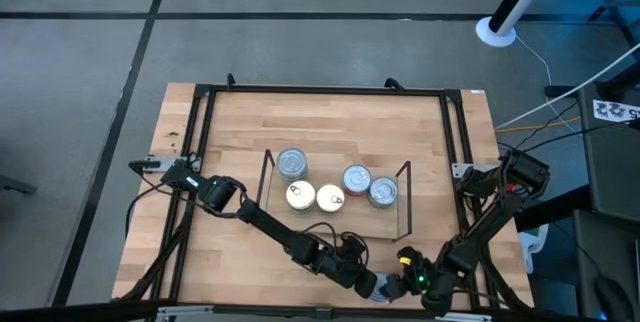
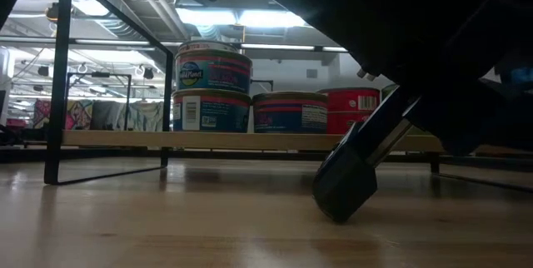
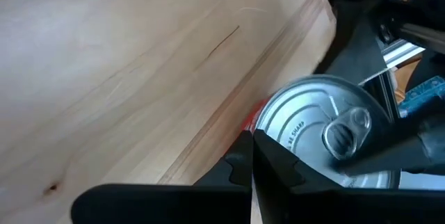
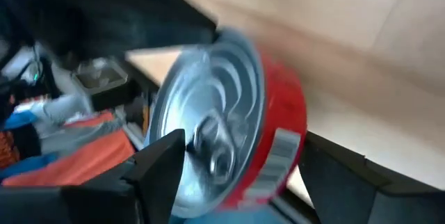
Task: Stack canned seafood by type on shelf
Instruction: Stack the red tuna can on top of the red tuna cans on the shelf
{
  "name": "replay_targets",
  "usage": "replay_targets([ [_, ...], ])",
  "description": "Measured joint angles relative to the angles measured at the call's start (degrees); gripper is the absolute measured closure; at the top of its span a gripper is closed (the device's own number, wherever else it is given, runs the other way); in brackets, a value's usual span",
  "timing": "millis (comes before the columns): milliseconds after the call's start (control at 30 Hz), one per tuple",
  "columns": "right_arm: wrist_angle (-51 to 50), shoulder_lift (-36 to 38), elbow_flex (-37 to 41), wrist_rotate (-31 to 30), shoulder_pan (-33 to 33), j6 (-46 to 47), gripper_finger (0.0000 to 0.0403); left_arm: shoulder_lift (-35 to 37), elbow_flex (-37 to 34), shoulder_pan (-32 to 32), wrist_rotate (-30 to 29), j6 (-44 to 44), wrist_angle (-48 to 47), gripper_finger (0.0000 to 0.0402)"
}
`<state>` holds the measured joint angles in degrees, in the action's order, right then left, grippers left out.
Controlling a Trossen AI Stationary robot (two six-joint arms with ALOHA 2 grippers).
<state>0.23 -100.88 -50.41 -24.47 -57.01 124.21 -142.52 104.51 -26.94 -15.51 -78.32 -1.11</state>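
Observation:
A red-sided tin with a silver top sits between both grippers by the table's near edge. It shows in part of the left wrist view and the right wrist view. My left gripper reaches it from the left and my right gripper from the right. The shelf holds several tins on its board: a blue-labelled stack of two, a single one and a red one. In the low view dark arm parts hide the tin between the grippers. My left gripper has one finger against the tin's rim on the side nearest the wrist. Its other finger is shut against the first. Whether the tin rests on the table, I cannot tell. My right gripper is part open, with the tin between its two fingers. One finger lies on the silver top beside the pull tab. The other finger is at the red side wall, toward the base. The tin sits tilted between the fingers.
The table's near edge runs just beside both grippers. A black frame borders the table's far and side edges. One dark finger reaches down to the tabletop in front of the shelf. Bare wood lies left of the shelf.

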Motion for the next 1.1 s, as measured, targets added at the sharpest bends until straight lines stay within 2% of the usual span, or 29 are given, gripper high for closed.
replay_targets([
  [500, -0.86, 0.00, 0.00, -1.59, 0.21, 1.52, 0.0137, -0.02, 0.00, 0.00, -1.39, 0.01, 0.38, 0.0400],
  [867, -1.99, 0.17, 0.00, -1.55, 0.34, 2.01, 0.0231, -0.10, -0.09, -0.11, -2.48, 2.27, 2.80, 0.0400],
  [1100, -1.60, 0.20, -0.04, -0.70, 0.21, -1.10, 0.0243, -0.35, -0.20, -0.13, -0.97, 7.74, 6.82, 0.0400],
])
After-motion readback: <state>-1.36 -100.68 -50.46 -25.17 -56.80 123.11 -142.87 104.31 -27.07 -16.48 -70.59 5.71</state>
